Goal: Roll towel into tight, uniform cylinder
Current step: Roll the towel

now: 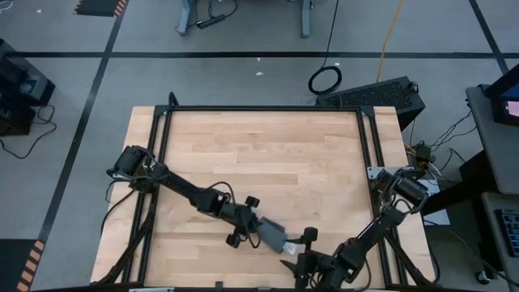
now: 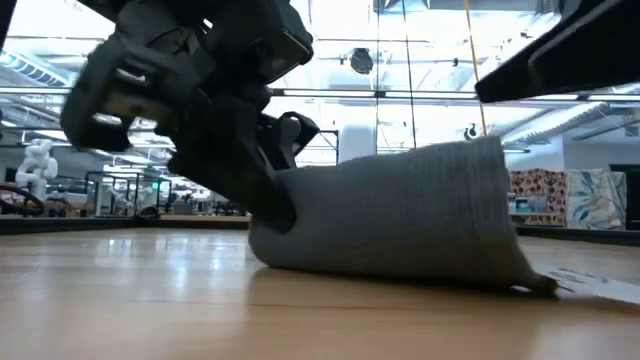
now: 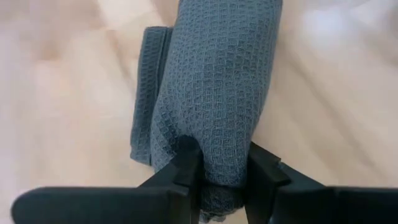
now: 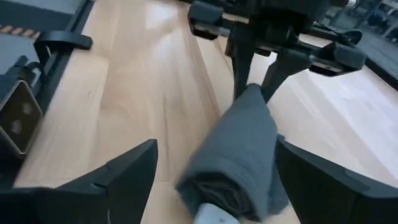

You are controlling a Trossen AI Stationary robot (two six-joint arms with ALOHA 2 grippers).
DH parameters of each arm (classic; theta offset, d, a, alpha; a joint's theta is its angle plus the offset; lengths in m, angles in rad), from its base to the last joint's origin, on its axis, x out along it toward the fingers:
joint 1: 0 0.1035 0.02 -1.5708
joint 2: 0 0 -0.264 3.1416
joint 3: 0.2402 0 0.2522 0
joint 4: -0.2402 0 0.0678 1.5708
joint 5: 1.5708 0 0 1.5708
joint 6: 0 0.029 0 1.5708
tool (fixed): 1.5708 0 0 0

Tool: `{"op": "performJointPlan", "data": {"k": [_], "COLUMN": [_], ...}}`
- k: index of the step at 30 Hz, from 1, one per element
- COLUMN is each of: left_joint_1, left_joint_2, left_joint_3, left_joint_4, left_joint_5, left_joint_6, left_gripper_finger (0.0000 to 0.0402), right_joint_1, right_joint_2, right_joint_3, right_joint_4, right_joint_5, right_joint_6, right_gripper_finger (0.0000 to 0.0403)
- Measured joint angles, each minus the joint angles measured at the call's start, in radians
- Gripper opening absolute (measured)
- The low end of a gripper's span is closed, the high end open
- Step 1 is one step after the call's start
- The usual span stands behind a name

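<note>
The towel [image 1: 272, 235], dark grey, is a short thick roll lying on the wooden table [image 1: 259, 154] near its front edge. A small white tag [image 1: 289, 246] shows at its right end. My left gripper [image 1: 258, 233] is shut on the roll's left end. My right gripper [image 4: 214, 168] is open at the roll's right end. Its fingers stand on either side of the towel [image 4: 239, 155], and I see no touch. A loose flat strip [image 3: 149, 93] of cloth lies along one side of the roll. My left gripper pinches the left end of the rolled towel [image 3: 219, 169] between its two fingers [image 3: 186, 163], through several layers. The fingers slant down from the table's left and point along the roll. The roll rests on the table by its underside [image 2: 390, 268].
A black metal frame [image 1: 263, 108] runs around the tabletop. Bare wood stretches over the far half of the table [image 1: 259, 146]. Both arms crowd the front middle. Beyond the table's far edge are floor cables and a black case [image 1: 373, 93].
</note>
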Motion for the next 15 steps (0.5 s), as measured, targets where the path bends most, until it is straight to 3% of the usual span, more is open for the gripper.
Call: {"op": "performJointPlan", "data": {"k": [5, 10, 15], "left_joint_1": [0.033, 0.065, 0.071], "left_joint_2": [0.0, 0.0, 0.0], "left_joint_3": [0.007, 0.007, 0.007], "left_joint_4": [-0.005, -0.017, -0.02], "left_joint_5": [0.127, 0.168, 0.18], "left_joint_6": [-0.066, -0.137, -0.154], "left_gripper_finger": [0.0082, 0.0083, 0.0083], "right_joint_1": [-0.024, -0.067, -0.089], "right_joint_2": [0.07, 0.111, 0.139], "right_joint_3": [0.0, 0.0, 0.002], "right_joint_4": [0.083, 0.061, 0.045], "right_joint_5": [0.061, 0.041, -0.014], "right_joint_6": [0.071, 0.337, 0.511], "right_gripper_finger": [0.0314, 0.0309, 0.0255]}}
